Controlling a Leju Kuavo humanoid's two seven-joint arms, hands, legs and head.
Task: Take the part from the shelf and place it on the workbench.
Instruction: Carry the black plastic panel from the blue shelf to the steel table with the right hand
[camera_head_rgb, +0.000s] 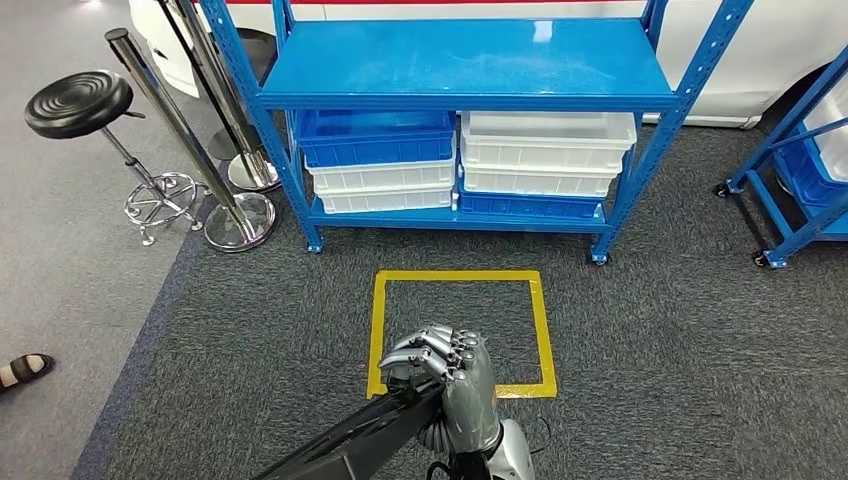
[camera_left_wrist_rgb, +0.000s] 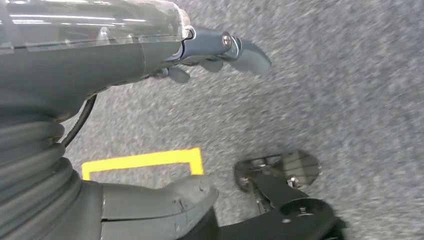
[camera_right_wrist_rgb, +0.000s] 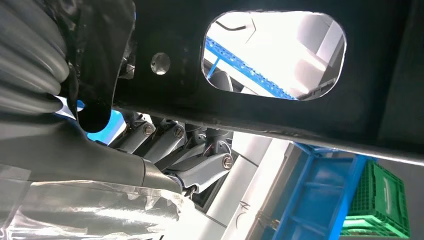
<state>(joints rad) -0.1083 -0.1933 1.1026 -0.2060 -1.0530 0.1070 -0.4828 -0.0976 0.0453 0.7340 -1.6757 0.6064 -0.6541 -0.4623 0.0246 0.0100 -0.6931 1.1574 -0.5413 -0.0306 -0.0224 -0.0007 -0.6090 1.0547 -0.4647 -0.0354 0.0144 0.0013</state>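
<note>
1 part in play: a long black metal bracket (camera_head_rgb: 365, 432), held at the lower centre of the head view, already off the blue shelf (camera_head_rgb: 470, 65) that spans the top of that frame. Gripped by the right hand (camera_head_rgb: 447, 378), fingers (camera_right_wrist_rgb: 200, 167) curled tight round a flat edge of the plate, just beside an oblong cut-out in the right wrist view. Slanting from that hand toward the lower left of the head frame, above grey carpet (camera_head_rgb: 650, 350) and the near side of a yellow taped square (camera_head_rgb: 460, 275).

Judged stiff, stamped from sheet, moderate in weight, not fragile. Smooth dark faces, so probably apt to slip or swing when gripped near 1 end. Better taken nearer the middle, across a flat edge or through the cut-out, or steadied at the free end with the other hand.

Left hand (camera_left_wrist_rgb: 150, 55) hanging over the carpet, fingers apart and lightly bent, holding nothing.

No workbench to be made out from here; placing judged not yet begun. 2 stacks of bins (camera_head_rgb: 545, 150) on the lower shelf level, upper centre of the head frame.
</note>
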